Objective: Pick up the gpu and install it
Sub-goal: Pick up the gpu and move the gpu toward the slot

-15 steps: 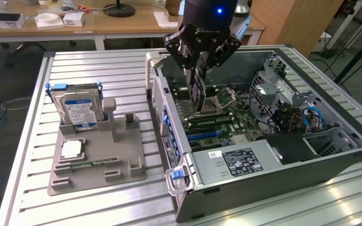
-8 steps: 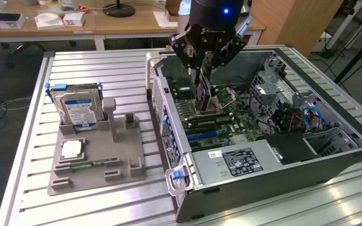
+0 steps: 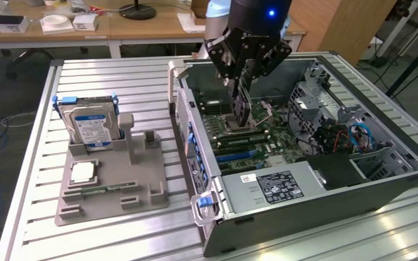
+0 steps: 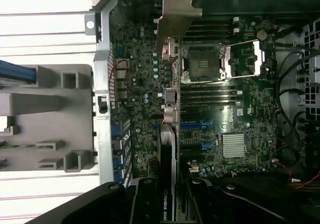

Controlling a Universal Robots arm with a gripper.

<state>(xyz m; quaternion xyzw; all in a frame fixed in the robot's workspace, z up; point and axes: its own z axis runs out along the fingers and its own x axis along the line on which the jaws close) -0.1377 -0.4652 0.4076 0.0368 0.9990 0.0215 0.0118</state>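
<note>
The gpu (image 3: 241,109) is a thin black card that hangs edge-down inside the open computer case (image 3: 383,185), over the motherboard (image 3: 267,138). My gripper (image 3: 239,81) is shut on its upper edge. In the wrist view the gpu (image 4: 167,149) runs edge-on away from my gripper (image 4: 167,196), with its silver bracket (image 4: 175,19) at the far end. The card sits above the motherboard (image 4: 235,114), beside the processor socket (image 4: 205,62); whether it touches a slot I cannot tell.
A grey holder (image 3: 115,190) stands on the slatted table at the exterior view's left of the case, with a blue-labelled hard drive (image 3: 89,122) upright in it and a green memory stick (image 3: 107,188) lying flat. Cables and a drive cage (image 3: 339,125) crowd the case's far side.
</note>
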